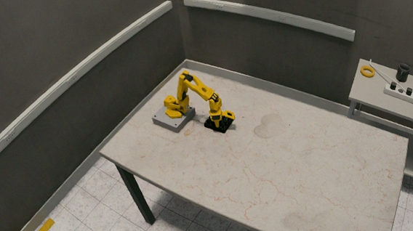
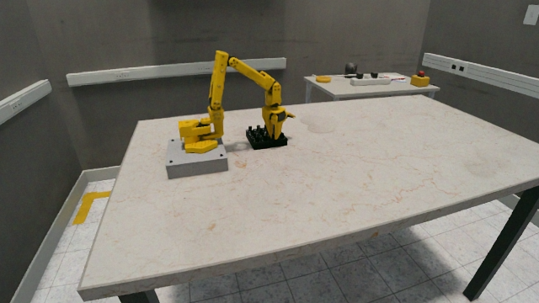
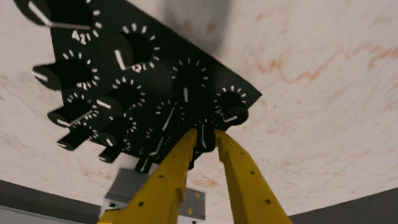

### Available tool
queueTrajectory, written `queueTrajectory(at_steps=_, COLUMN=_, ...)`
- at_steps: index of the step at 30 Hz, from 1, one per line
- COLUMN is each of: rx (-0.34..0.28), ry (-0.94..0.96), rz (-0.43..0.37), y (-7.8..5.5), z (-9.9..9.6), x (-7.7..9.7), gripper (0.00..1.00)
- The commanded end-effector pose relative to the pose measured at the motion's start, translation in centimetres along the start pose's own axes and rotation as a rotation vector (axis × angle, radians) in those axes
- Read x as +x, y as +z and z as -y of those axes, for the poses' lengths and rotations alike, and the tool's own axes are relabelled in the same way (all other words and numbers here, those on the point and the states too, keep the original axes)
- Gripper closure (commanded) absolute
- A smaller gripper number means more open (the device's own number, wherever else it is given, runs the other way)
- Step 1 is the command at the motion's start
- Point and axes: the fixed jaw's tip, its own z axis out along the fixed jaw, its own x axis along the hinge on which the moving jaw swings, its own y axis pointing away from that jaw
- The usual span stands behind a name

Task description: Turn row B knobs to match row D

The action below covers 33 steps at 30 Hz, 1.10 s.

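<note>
Presently catalogued: low over a black, many-knobbed box (image 1: 209, 125) (image 2: 266, 144) (image 3: 167, 46), with yellow gripper fingers nearly together, closed around one black knob (image 3: 204, 142).

Box set on a pale, orange-veined stone-look tabletop (image 1: 304, 159) (image 2: 316, 189) (image 3: 325, 150), near a grey block base (image 1: 159, 122) (image 2: 195, 169) (image 3: 119, 187) but apart from it; above, a yellow jointed arm (image 1: 202, 89) (image 2: 216, 80), bent high and reaching down to a yellow gripper (image 1: 217, 124) (image 2: 275, 136) (image 3: 206, 134); white pointer lines on the surrounding knobs, aimed variously (row of the gripped one: impossible to tell); white tick marks around the knobs.
</note>
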Motion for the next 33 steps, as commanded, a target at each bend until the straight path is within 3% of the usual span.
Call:
queueTrajectory(at_steps=1, rx=-0.009, ry=-0.068, rz=-0.015, y=0.25, z=0.03, x=0.31, gripper=0.99)
queueTrajectory(at_steps=33, rx=-0.013, ry=-0.557, rz=-0.013, y=0.25, z=0.11, x=0.57, gripper=0.99)
